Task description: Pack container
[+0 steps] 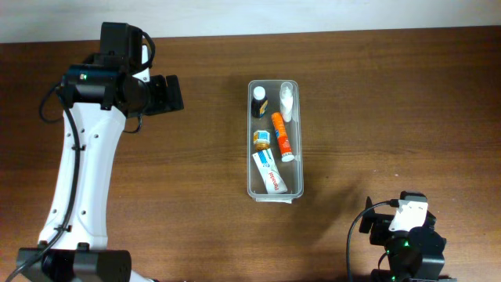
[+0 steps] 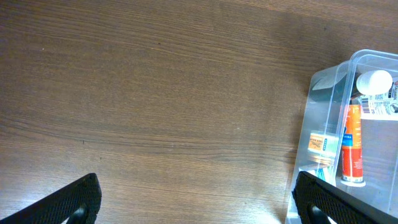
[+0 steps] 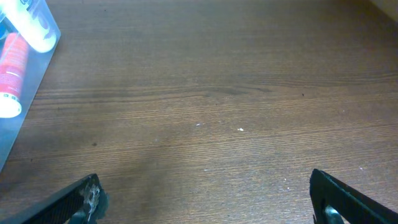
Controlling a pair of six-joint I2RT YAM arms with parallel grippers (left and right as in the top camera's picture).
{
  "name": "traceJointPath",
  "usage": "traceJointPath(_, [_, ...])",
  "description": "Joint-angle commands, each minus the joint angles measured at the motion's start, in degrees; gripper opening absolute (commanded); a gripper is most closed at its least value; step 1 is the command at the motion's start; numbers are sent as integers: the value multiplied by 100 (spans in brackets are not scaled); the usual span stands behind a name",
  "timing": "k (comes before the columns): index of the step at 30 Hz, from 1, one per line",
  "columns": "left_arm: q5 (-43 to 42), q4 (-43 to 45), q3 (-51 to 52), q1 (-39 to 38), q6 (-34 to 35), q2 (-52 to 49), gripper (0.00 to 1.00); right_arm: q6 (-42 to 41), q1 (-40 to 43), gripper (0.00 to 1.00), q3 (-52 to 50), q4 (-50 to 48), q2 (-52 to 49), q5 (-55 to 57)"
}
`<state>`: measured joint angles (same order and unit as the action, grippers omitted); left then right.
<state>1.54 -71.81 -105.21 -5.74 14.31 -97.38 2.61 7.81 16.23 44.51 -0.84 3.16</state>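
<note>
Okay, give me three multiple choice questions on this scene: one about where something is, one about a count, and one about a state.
1. Where does the orange tube lie?
A. inside the container
B. on the wood beside it
C. under the right arm

2. How many items are in the container?
A. three
B. five
C. eight

3. What state is the left gripper in?
A. open and empty
B. shut on a tube
C. shut on a bottle

Answers:
1 A: the overhead view shows the tube between the container's walls.
2 B: five separate items can be counted there from overhead.
3 A: in the left wrist view its fingers stand wide apart with nothing between them.
</note>
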Motion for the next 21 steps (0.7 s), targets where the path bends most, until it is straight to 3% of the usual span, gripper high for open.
traceJointPath(1, [22, -4, -26, 26, -52, 66, 99, 15, 50, 98, -48, -17, 66, 28])
traceJointPath(7, [210, -59, -26, 28, -72, 175, 99, 15, 50, 98, -48, -17, 66, 28])
traceJointPath(14, [474, -168, 251, -26, -72, 1161, 99, 15, 50, 98, -48, -17, 66, 28])
traceJointPath(21, [474, 944, 1777, -11, -614, 2798, 99, 15, 50, 98, -48, -17, 66, 28])
